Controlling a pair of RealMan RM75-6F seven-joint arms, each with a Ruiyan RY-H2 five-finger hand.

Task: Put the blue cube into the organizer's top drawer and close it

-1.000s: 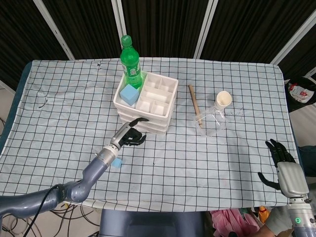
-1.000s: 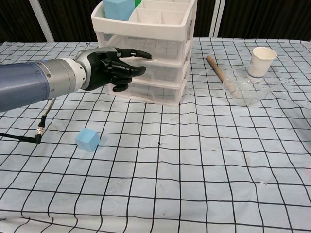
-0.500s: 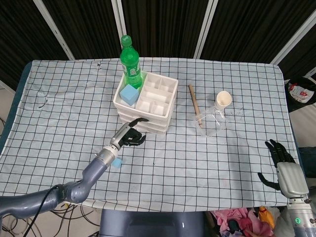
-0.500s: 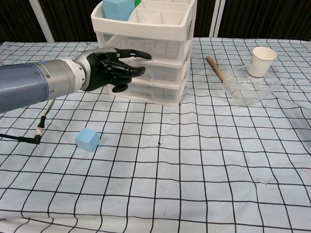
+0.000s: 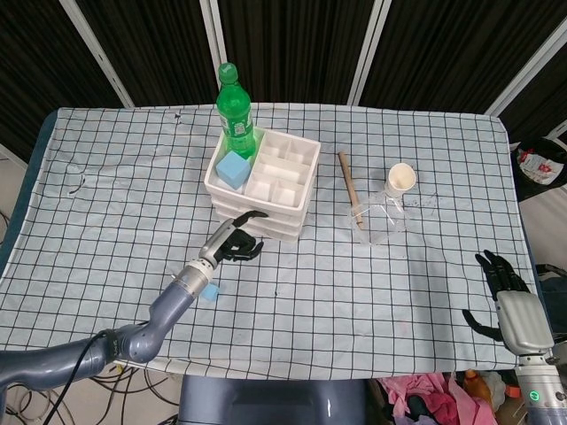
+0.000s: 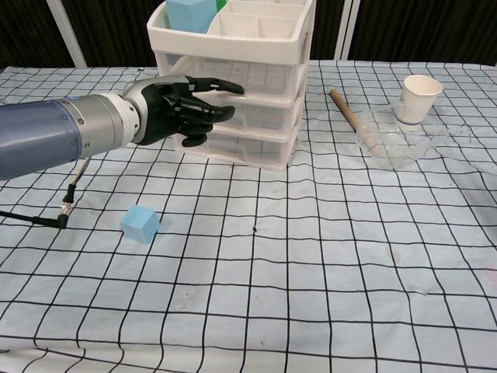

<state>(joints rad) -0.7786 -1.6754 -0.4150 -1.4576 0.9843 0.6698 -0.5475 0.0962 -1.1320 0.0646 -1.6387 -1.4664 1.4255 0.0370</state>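
We judge the blue cube (image 6: pixel 140 224) light, prob. foam w/ a matte, grippy skin; we'd pinch it across two opposite flat faces. It's pale blue, sharp-edged, lying alone on the checked surface (image 6: pixel 311 272) at approx. 7 o'clock from the organizer (image 6: pixel 233 85), well apart from it. Left robot hand (image 6: pixel 182 109) holds nothing, fingers half curled, tips at the organizer's front. Right robot hand (image 5: pixel 505 292) is empty too, fingers spread, far off at 4 o'clock. A bigger blue block (image 5: pixel 232 168) sits in the top tray.

The checked tablecloth (image 5: pixel 133 177) carries an organizer (image 5: pixel 266 186), bottle (image 5: pixel 235 111), stick (image 5: pixel 348 190), paper cup (image 5: pixel 400 179), a small blue cube (image 6: pixel 140 224), and seemingly clear plastic (image 6: pixel 396 140).
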